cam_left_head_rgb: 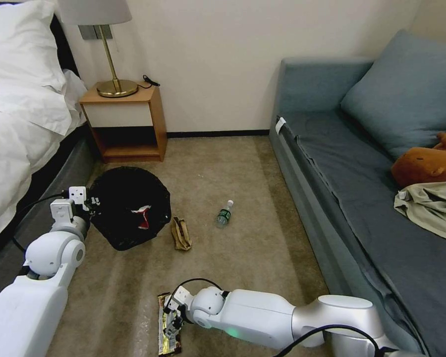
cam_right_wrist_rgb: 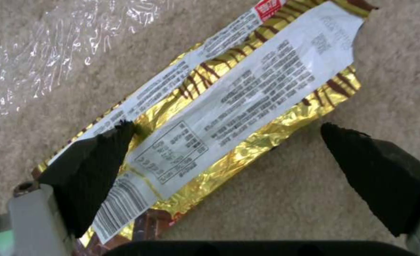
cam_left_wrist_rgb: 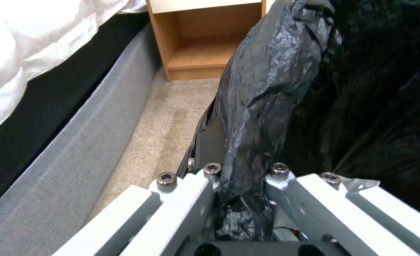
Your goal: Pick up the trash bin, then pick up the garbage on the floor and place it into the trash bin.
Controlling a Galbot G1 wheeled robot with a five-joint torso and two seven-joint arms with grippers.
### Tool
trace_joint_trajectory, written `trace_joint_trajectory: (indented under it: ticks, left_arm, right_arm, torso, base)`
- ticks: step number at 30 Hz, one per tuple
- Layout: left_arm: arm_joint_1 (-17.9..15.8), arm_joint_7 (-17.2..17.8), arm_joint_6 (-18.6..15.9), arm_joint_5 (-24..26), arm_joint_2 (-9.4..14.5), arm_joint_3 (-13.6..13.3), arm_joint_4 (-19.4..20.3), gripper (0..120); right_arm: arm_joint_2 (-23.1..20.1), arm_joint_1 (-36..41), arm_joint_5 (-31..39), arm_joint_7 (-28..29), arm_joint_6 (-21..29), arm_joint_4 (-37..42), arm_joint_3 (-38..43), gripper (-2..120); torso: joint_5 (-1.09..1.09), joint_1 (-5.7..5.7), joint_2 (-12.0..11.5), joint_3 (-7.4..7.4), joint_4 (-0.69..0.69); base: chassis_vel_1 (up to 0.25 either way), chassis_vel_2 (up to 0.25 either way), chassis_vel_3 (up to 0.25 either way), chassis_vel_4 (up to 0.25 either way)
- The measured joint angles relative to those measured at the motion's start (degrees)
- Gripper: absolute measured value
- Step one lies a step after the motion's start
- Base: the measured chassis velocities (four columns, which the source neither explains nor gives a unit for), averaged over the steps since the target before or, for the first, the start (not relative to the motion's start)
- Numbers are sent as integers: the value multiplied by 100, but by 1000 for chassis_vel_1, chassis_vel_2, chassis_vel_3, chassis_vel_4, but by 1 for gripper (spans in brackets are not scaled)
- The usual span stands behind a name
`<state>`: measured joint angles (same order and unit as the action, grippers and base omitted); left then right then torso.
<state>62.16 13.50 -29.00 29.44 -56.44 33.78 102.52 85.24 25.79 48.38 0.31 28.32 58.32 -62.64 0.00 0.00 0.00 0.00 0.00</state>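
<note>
**Bin held at the rim; gold wrapper lies between open fingers**

Bin (cam_left_head_rgb: 129, 208) hangs above the carpet by the bed, near the nightstand (cam_left_head_rgb: 124, 121). The left gripper (cam_left_head_rgb: 86, 202) is clamped on its bag-draped rim; the left wrist view shows black film bunched between the jaws. It looks light and stiff-walled, but the liner (cam_left_wrist_rgb: 267, 89) is slick and loose, so a grip on film alone might slide. A red-and-white wrapper (cam_left_head_rgb: 143, 218) lies inside.

On the floor, in order of size: the long bar wrapper (cam_right_wrist_rgb: 229, 106), the crumpled paper bag (cam_left_head_rgb: 181, 234), and the bottle (cam_left_head_rgb: 224, 214) with its green label, which is likely to roll.

The right gripper (cam_left_head_rgb: 173, 325) hovers spread over the bar wrapper, one pad (cam_right_wrist_rgb: 96, 167) over its edge, the other over bare carpet. The foil is flat, thin and slippery; pinching across its narrow width seems best. Its fine print, barcode and red tag cannot be read.
</note>
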Motion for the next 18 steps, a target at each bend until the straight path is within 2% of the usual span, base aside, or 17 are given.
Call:
trace_joint_trajectory:
  ticks: [14,16,18]
  left_arm:
    - [5,-12,36,0,-1,19,-17,2]
    - [5,-13,44,0,0,23,-17,2]
    - [6,-19,62,4,4,25,-21,2]
  right_arm:
    - [23,18,-24,-52,-2,-6,-3,97]
    - [16,25,-30,-59,-2,-6,-8,96]
    - [8,30,-43,-67,-2,-6,-11,88]
  torso:
    - [0,0,0,0,0]
    - [0,0,0,0,0]
    - [0,0,0,0,0]
  base:
    - [0,0,0,0]
    - [0,0,0,0]
    - [0,0,0,0]
